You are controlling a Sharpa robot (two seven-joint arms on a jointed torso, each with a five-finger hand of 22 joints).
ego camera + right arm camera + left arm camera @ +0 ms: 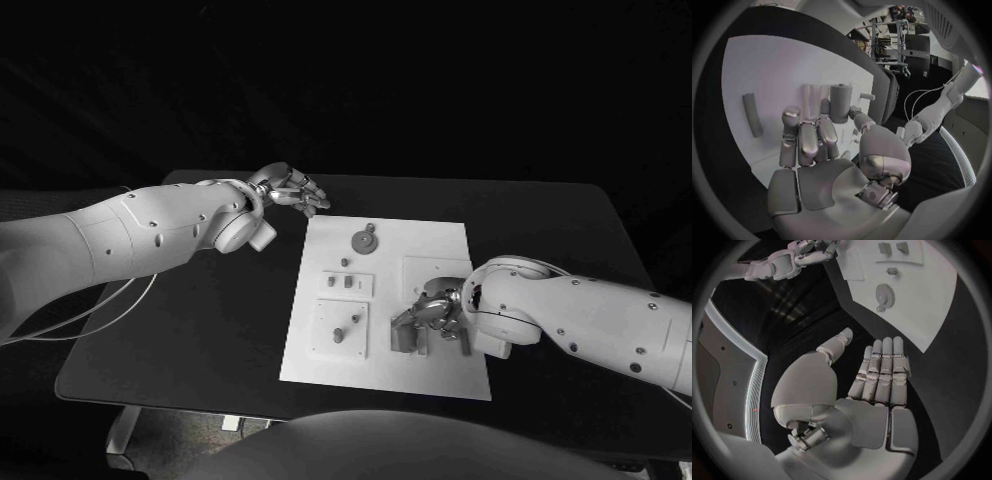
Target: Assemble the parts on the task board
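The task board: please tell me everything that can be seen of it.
The task board is a flat white rectangular plate, matte like plastic, lying on the black table at its middle. It bears two small raised square panels with little pegs on its left part, and a grey round disc part near its far end. The right hand is over its right part, by an upright grey cylinder. The left hand is off its far left corner, apart from it.

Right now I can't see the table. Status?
Left hand open, off the task board. Right hand low over the board by a grey part; grip unclear. Nothing in the way.
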